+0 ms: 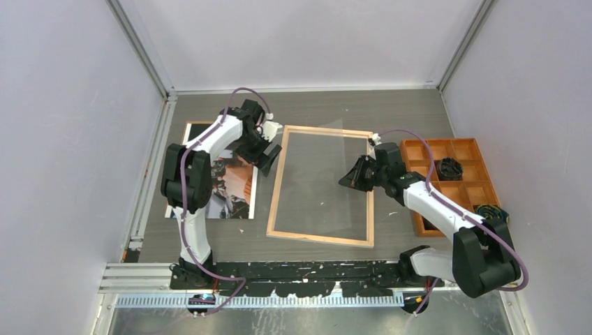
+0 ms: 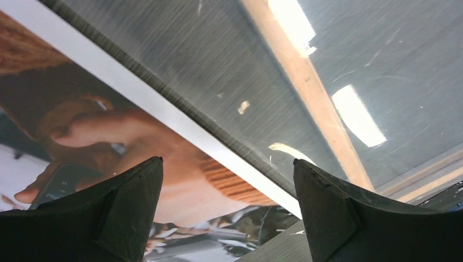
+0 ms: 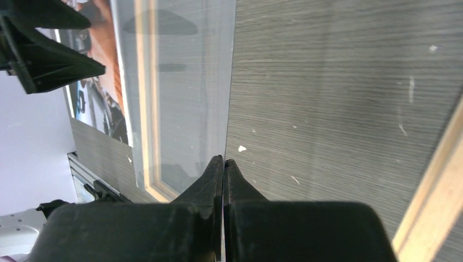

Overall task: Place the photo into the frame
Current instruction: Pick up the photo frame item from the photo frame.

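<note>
The photo (image 1: 234, 199) lies face up on the table (image 1: 314, 108), just left of the frame (image 1: 317, 239). Its long axis runs near to far, parallel with the frame's long rails. The frame rests wood side up at mid-table. The left gripper (image 1: 269, 157) hangs spread above the strip between the two and is much the nearer to the photo, which lies below and to its left. The right gripper (image 1: 349, 180) is pressed together, apparently pinching the edge of the clear pane (image 1: 314, 174).

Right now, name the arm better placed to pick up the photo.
Left. The left gripper is open over the photo's edge beside the frame; the right gripper is shut on the clear pane.
</note>
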Motion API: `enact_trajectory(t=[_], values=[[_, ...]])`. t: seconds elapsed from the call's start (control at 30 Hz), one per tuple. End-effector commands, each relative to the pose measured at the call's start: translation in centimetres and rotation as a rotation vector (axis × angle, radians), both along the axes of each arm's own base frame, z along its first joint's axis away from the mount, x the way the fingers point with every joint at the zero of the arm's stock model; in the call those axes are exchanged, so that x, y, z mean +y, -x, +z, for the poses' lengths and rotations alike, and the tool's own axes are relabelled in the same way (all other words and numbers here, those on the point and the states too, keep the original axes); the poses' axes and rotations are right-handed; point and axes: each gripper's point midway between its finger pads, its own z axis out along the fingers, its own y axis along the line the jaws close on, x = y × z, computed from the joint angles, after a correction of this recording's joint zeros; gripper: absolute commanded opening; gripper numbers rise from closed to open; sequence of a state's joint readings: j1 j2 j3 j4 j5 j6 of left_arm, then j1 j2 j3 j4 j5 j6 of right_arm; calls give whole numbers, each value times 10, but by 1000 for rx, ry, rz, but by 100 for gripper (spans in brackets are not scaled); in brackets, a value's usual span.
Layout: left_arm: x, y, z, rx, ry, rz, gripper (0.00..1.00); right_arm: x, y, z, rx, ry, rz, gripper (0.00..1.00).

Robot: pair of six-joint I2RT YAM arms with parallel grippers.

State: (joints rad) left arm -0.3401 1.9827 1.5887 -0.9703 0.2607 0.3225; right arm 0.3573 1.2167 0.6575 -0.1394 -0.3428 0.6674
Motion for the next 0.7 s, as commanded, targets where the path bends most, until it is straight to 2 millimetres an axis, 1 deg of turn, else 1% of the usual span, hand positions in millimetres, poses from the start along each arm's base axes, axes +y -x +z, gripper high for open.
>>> enact_trajectory(t=[0.0,0.1,0.27,0.43,0.67], values=[[11,-10,26,-60,0,33,90,-7,1,3,11,-1,9,1],[14,-11,23,-57,-16,39,90,-20,2,-2,29,52,-34,1],[13,-11,18,-48,-12,50,90,-33,5,-4,29,60,-108,1],[12,-11,13,-40,-10,61,88,-41,9,-4,2,44,-177,1],[12,-9,6,-27,-13,67,87,-44,11,-4,-28,16,-217,1]])
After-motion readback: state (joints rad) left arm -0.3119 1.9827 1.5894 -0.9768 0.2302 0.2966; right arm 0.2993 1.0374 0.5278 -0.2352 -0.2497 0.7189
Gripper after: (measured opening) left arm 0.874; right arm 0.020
